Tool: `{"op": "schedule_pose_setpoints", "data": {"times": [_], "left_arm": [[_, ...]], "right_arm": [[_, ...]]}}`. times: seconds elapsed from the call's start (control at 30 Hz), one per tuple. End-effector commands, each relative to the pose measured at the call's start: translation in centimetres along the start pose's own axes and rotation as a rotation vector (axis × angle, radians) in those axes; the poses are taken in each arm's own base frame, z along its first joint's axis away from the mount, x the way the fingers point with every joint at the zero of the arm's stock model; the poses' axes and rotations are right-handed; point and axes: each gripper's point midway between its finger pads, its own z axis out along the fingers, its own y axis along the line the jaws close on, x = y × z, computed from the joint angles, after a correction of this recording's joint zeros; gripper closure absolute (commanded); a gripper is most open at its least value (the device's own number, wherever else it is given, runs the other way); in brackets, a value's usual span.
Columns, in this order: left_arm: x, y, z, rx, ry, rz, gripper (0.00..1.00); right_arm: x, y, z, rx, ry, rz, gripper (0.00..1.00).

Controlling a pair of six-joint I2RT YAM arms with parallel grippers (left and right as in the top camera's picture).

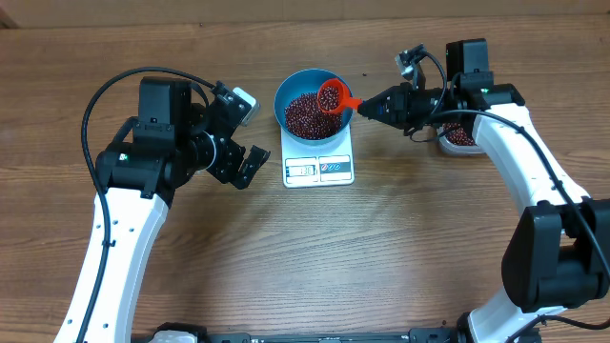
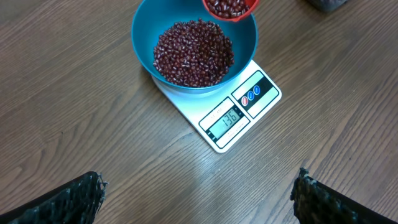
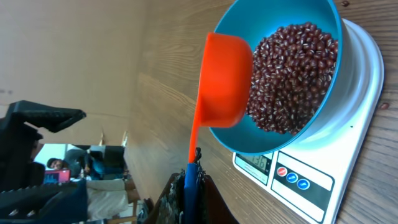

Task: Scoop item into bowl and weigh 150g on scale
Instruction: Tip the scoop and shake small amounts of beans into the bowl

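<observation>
L gripper [image 1: 250, 131] spread wide — R gripper [image 1: 367, 107] clamped tight.

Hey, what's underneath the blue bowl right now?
The white scale sits under the blue bowl; its display and buttons show in front. The platform part beneath the bowl is covered.

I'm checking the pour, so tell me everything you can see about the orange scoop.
The scoop is a small bright orange cup, plastic by its look, on a thin straight handle. The right gripper, shut, pinches the handle's end. The cup hangs over the blue bowl, loaded with red-brown beans, above the heap inside it.
</observation>
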Motion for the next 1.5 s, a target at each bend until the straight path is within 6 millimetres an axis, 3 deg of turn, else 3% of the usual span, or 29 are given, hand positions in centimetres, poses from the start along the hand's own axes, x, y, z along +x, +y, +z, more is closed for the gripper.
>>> {"op": "schedule_pose_setpoints", "data": {"times": [0.0,0.4,1.07,1.47], "left_arm": [[0.1,0.2,0.2,0.001,0.006,0.022,0.01],[0.1,0.2,0.2,0.001,0.005,0.021,0.00],[0.1,0.2,0.2,0.000,0.006,0.022,0.00],[0.1,0.2,0.2,0.001,0.006,0.022,0.00]], "right_arm": [[-1.2,1.5,0.0,0.036,-0.026,-0.062,0.96],[-1.6,1.8,0.9,0.148,-0.030,-0.096,0.96],[-1.3,2.6,3.3,0.482,-0.024,-0.271,0.96],[-1.2,2.4,3.3,0.581,-0.021,-0.355,0.96]]}}
